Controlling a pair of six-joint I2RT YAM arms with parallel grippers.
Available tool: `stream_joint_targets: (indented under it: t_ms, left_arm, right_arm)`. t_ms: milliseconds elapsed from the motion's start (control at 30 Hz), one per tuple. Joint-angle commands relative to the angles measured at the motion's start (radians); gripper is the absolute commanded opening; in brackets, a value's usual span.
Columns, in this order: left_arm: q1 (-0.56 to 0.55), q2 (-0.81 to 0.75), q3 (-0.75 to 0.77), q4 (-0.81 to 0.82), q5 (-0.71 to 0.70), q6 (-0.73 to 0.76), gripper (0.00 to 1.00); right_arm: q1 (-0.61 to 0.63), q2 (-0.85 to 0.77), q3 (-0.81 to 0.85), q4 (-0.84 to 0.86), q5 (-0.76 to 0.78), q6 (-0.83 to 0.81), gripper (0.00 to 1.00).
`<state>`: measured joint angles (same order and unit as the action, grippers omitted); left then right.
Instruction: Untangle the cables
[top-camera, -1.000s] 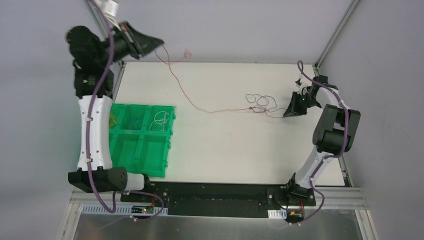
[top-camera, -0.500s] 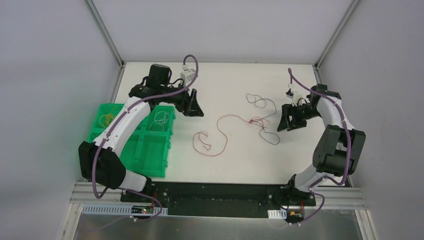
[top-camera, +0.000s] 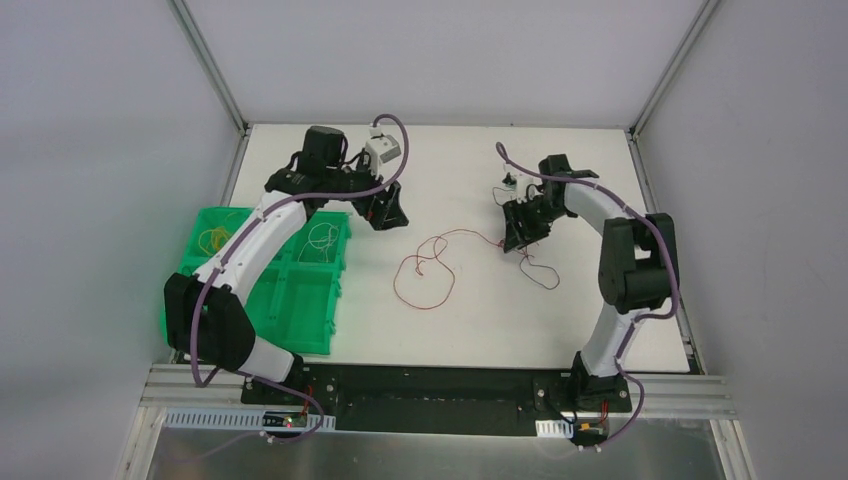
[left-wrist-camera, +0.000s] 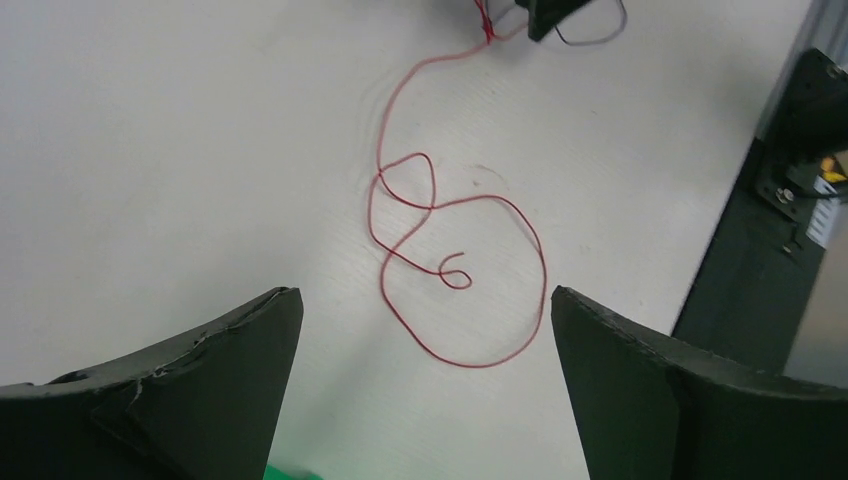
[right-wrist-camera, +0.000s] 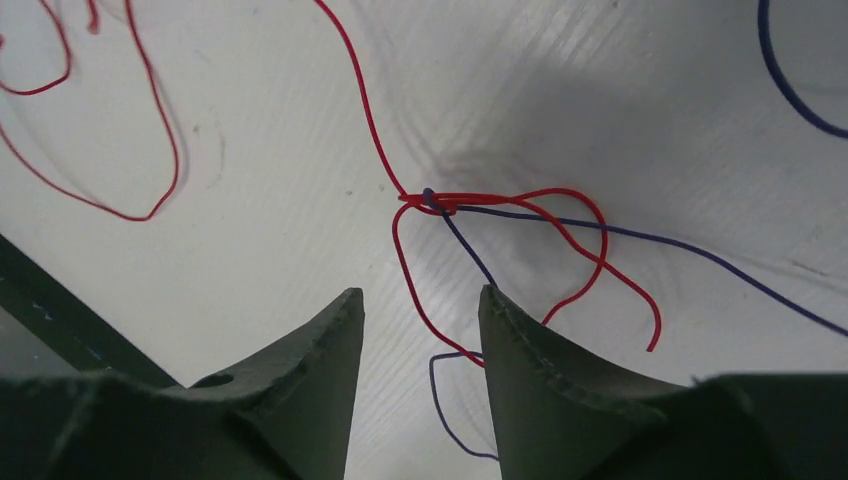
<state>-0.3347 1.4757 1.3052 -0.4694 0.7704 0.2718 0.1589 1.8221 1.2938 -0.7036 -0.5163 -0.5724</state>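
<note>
Red cable (left-wrist-camera: 379, 170) lay in loose loops mid-table (top-camera: 480, 320), its far-right end knotted w/ the purple cable (right-wrist-camera: 560, 222) just beyond the right claw (right-wrist-camera: 420, 295) (fingers a little apart, gripping nothing). Left claw (left-wrist-camera: 425, 300) hung wide open, empty, over the loops, right of the green bin (top-camera: 300, 300).

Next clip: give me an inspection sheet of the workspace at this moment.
Surface: white table.
Job's things: red cable coiled mid-table, tied at a knot to dark blue cable; yellow cable and white cable in green bin.
Clutter: nothing seen.
Grippers: left gripper jaws open, holding nothing; right gripper jaws open, just short of the knot.
Cables: purple hoses along both arms.
Surroundings: grey walls, metal frame posts.
</note>
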Motion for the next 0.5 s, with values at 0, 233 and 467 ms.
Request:
stream_joint_targets:
  t_ms: [0,233,467]
  left_arm:
    - [-0.006,-0.142,-0.085,0.298,-0.159,-0.121,0.99]
    - [0.044,-0.154,-0.040,0.205,-0.102,-0.205,0.99]
    - [0.056,-0.108,-0.085,0.243,0.112,-0.341,0.86]
  right_arm:
    - [0.034,0.078,0.060,0.066,0.094,0.045,0.48]
    - [0.042,0.031,0.028,0.049,-0.017,0.034,0.00]
    - [0.048,-0.217,-0.039,0.075,-0.237,0.084,0.00]
